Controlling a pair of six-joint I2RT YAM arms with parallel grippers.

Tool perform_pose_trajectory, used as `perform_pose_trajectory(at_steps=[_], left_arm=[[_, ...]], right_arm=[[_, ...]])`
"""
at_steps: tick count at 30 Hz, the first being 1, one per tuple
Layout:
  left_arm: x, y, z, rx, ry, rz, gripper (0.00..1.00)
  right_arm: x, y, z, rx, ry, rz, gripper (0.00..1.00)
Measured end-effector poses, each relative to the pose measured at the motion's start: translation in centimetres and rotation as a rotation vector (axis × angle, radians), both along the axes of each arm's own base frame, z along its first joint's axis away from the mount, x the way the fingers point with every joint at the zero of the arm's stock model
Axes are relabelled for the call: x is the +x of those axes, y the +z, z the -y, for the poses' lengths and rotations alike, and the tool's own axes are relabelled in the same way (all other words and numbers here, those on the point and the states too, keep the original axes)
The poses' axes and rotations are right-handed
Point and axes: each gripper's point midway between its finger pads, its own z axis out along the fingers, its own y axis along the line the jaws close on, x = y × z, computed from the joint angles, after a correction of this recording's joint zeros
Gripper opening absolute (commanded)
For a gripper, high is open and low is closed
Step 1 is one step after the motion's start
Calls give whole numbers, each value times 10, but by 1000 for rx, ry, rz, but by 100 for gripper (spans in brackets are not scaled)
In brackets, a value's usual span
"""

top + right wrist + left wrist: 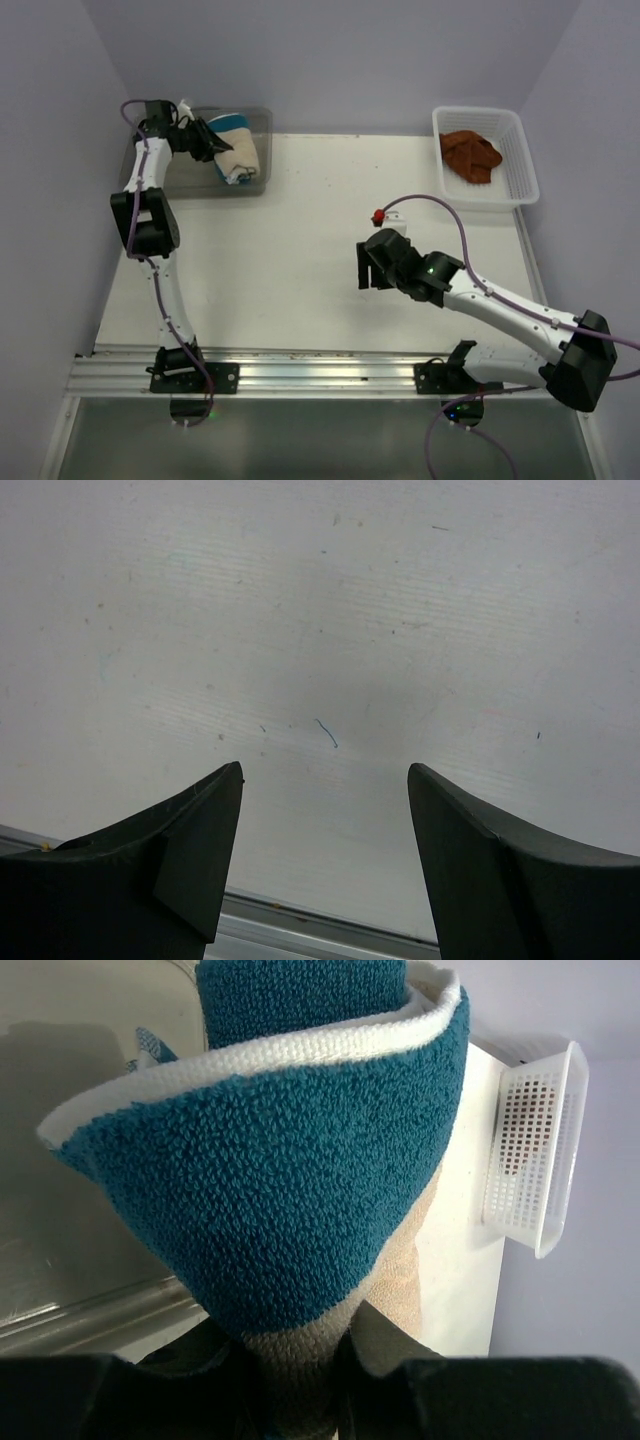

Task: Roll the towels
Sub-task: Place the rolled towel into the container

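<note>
From above, we see a white table [300,250] boxed in by pale lilac walls [330,50]. Our left gripper [205,140] pinches the rolled cream towel [237,150] within the outline of the clear bin [262,120] at the far left corner. The rust-brown towel [470,155] lies bunched in the white basket [525,170] at far right.

At the left wrist, the jaws clamp the cream towel's beige end, its blue edge curling wide before the camera.

At the right wrist, our right gripper [325,810] gapes, holding nothing, above the scuffed, speckled table.
</note>
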Motion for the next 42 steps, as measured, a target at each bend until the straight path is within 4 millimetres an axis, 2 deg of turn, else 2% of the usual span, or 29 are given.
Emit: perform_pose_trajectory(at_steps=[9,12,15,21,29,32,35,39,42], left_arm=[[2,-55,1,-31,-16,-79,0],[-8,-74,3,-38,-17,-113,0],[-28,-90,7,-49,-17,-165,0],[-59,-77,12,-39,-10,-167,0],[-41,-51,6,14,-36,-64,0],[-38,-49,5,26,-42,-45,0],[-40,-53,3,42,-38,-58,0],[-44,-59,-1,68,-27,-72,0],[-46,-61,-7,87,-15,-87,0]], right_arm=[[2,-23,-17,-7,27,-63,70],[2,-25,-20,0,35,-71,70],[2,-25,-23,13,42,-71,70],[-3,-30,-23,23,54,-83,70],[-6,-28,-23,40,67,-84,70],[-5,-29,-29,40,81,-98,70],[9,-29,-53,39,109,-124,69],[44,-20,-109,90,162,-120,69],[70,-4,-145,143,184,-78,69]])
